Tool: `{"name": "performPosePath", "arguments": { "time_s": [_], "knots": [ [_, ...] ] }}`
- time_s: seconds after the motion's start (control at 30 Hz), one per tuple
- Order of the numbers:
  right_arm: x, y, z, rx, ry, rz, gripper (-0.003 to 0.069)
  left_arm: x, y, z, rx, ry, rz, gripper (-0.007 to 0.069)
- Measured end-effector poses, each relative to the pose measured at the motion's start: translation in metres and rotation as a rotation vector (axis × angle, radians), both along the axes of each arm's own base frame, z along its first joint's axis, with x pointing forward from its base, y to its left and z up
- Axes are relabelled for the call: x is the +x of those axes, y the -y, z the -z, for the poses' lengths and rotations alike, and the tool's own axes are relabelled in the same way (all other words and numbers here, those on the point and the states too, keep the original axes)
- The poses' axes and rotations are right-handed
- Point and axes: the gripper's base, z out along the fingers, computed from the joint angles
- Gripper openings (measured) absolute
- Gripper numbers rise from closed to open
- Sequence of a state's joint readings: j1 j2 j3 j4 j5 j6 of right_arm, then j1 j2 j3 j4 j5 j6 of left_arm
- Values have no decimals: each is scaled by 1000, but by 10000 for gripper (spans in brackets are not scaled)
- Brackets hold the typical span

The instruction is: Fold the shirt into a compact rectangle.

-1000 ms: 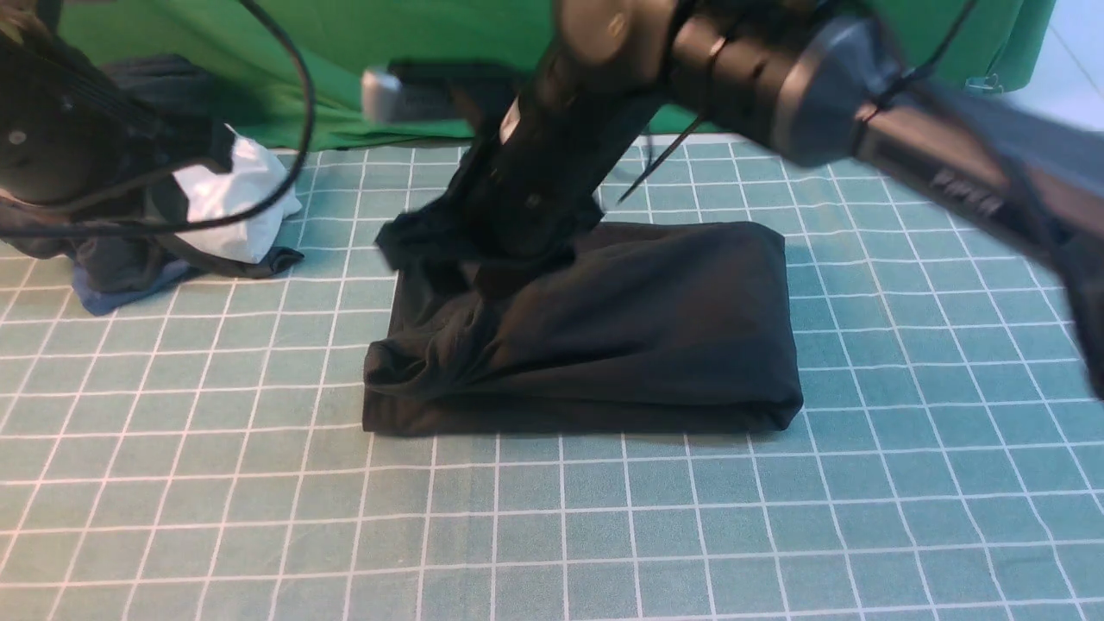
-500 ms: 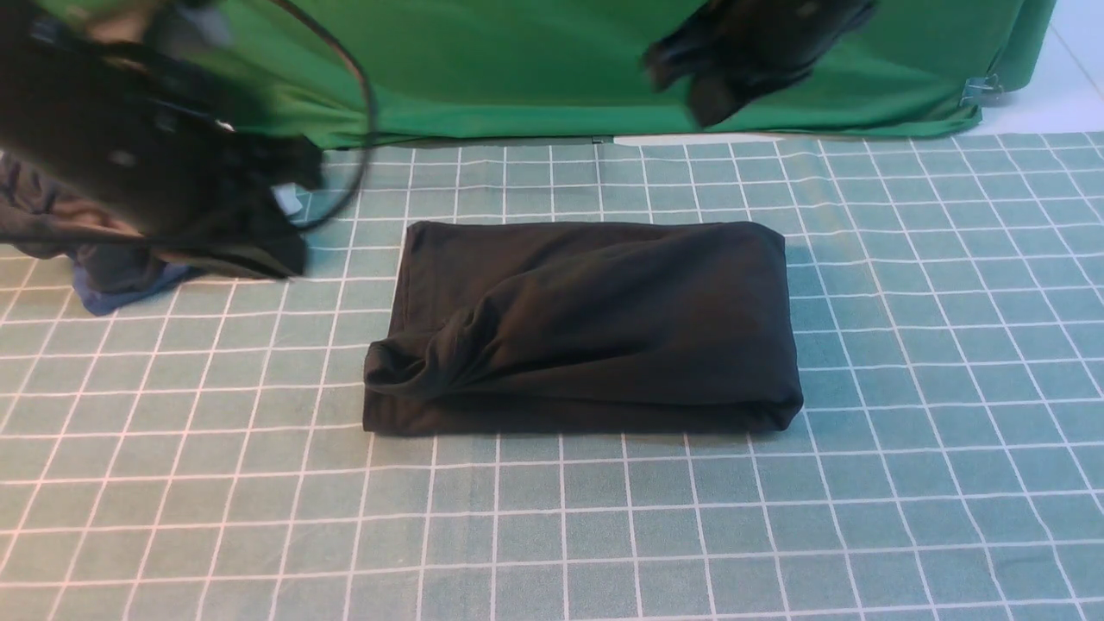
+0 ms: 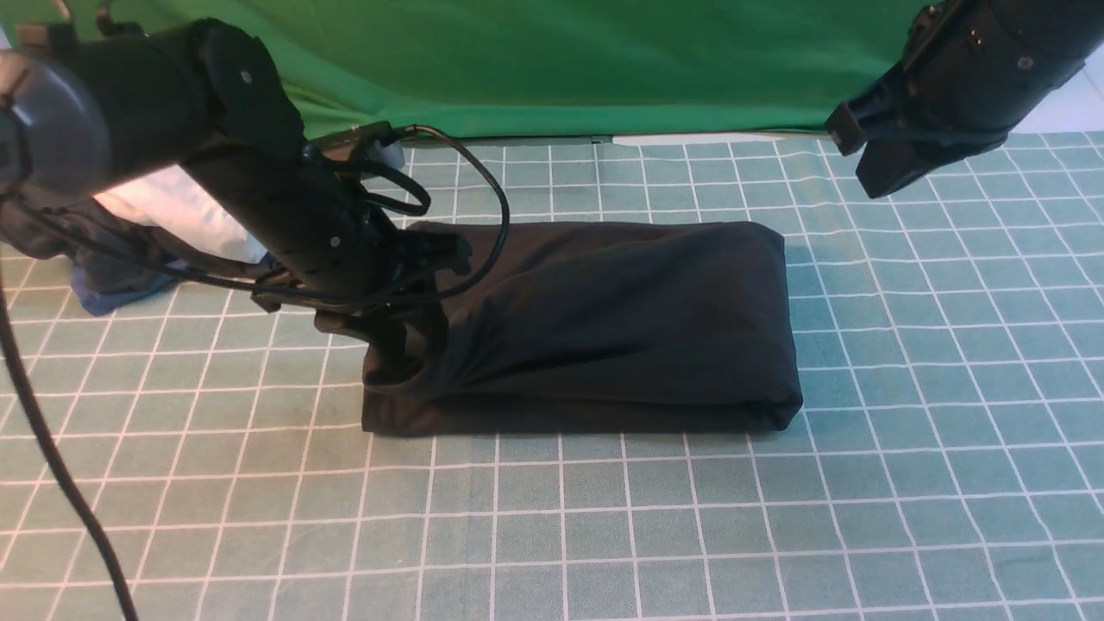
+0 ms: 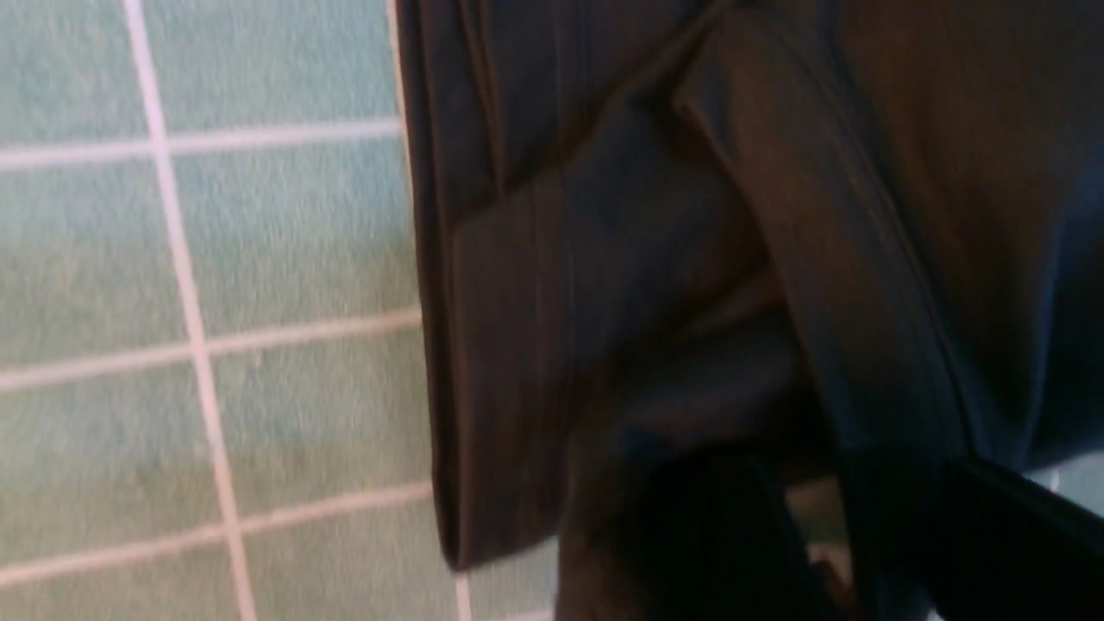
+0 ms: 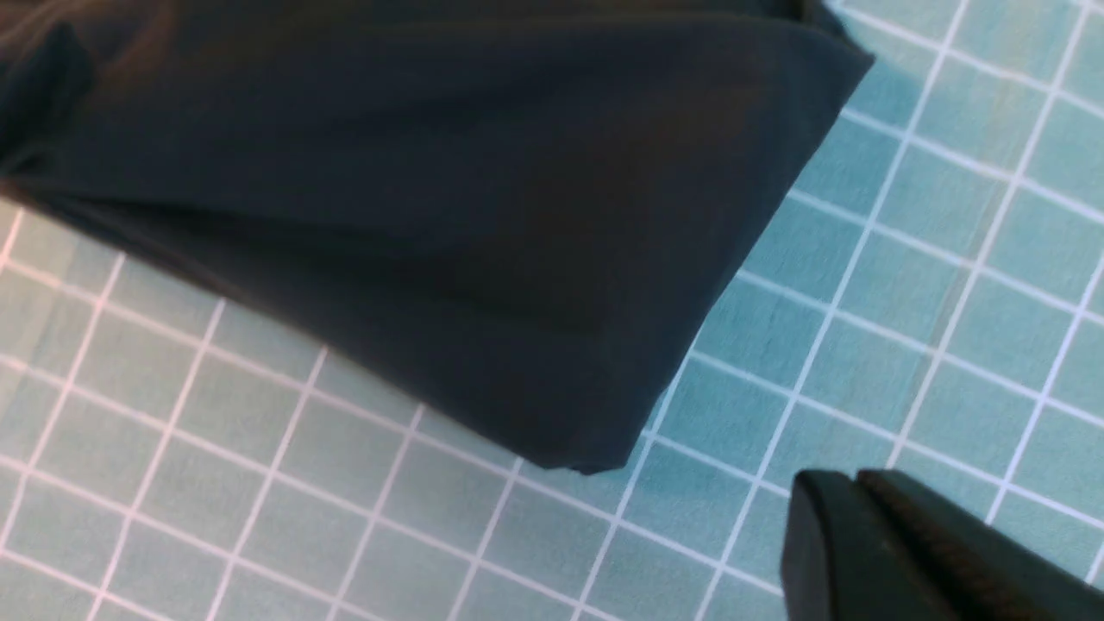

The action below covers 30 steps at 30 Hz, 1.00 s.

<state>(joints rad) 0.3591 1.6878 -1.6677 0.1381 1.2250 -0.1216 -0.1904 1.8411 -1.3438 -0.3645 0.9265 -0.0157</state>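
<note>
Left hand (image 3: 405, 354) low on shirt (image 3: 621, 319) edge

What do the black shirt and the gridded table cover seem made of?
The shirt: soft matte knit, probably cotton jersey, judging by its rounded, limp folds. The table cover: likely thin woven cloth, matte teal with printed white grid; its lines waver slightly.

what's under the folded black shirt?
Only the green gridded mat shows, along the visible edges of the shirt. Whatever lies directly beneath is covered by its folds, and nothing pokes out.
</note>
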Motion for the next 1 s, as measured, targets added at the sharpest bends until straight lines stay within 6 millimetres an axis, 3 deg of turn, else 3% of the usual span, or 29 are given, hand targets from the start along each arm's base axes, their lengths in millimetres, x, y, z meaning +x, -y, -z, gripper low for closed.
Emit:
{"name": "performPosePath", "arguments": {
  "time_s": [0.1, 0.2, 0.27, 0.47, 0.5, 0.7, 0.83, 1.0],
  "knots": [
    [0, 0, 1, -1, 0, -2, 24, 5, 2, 13, -7, -25, -13, 382],
    [0, 0, 1, -1, 5, -6, 24, 8, 4, 27, -26, -59, -13, 384],
    [0, 0, 1, -2, 6, -8, 22, 9, 5, 32, -33, -69, -9, 325],
    [1, 0, 0, 0, 12, -8, 22, 11, 6, 33, -25, -37, 42, 36],
    [1, 0, 0, 0, 12, -8, 22, 11, 6, 33, -22, -34, 47, 30],
    [1, 0, 0, -1, 14, -12, 22, 15, 2, 14, 33, 23, 95, 11],
    [1, 0, 0, -2, 15, -14, 22, 22, -1, -11, 79, 86, 132, 11],
    [1, 0, 0, -2, 15, -14, 22, 25, -8, -16, 174, 112, 160, 11]
  ]
}}
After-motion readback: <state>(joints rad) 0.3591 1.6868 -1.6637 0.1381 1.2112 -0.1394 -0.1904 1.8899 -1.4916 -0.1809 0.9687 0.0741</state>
